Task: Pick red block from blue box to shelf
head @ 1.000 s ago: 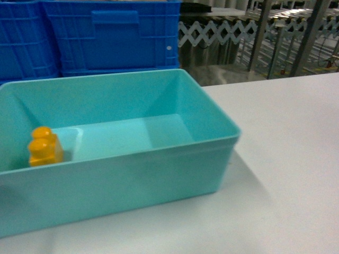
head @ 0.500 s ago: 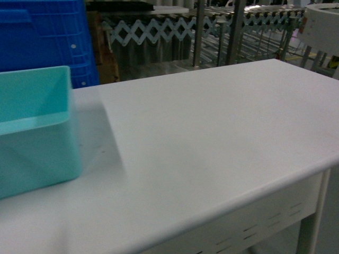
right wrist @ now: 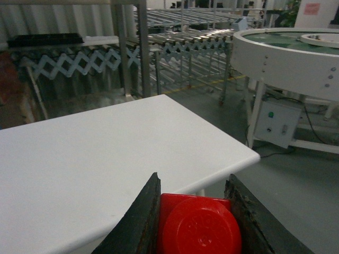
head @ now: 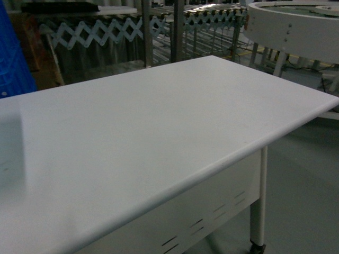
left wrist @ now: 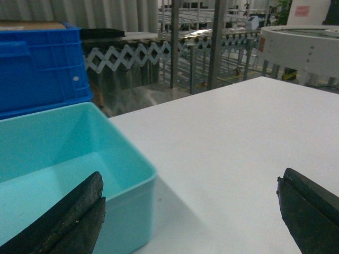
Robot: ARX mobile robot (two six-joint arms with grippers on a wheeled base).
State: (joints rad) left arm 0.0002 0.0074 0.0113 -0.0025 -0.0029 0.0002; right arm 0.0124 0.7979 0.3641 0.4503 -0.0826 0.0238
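Note:
The red block (right wrist: 198, 227) is clamped between the dark fingers of my right gripper (right wrist: 193, 180), its round stud facing the camera. It hangs in front of the near edge of the white table (right wrist: 95, 153). The blue box (left wrist: 63, 159), a pale turquoise tub, stands at the left of the left wrist view. My left gripper (left wrist: 190, 182) is open in front of the tub's right end, with nothing between its fingers. The steel shelf (right wrist: 142, 53) rises beyond the table's far edge, and the shelf (head: 178, 32) shows in the head view too. Neither gripper nor the tub shows in the head view.
Dark blue ribbed crates (left wrist: 42, 69) stand behind the tub. A white round table (head: 296, 32) sits on the floor to the right. The white table's front edge (head: 238, 153) and one leg with a caster (head: 258, 211) are in view, with grey floor beyond.
The head view has swung to the right. The turquoise tub with the yellow brick has slid out of it on the left, and the table's right end and the round table have come in.

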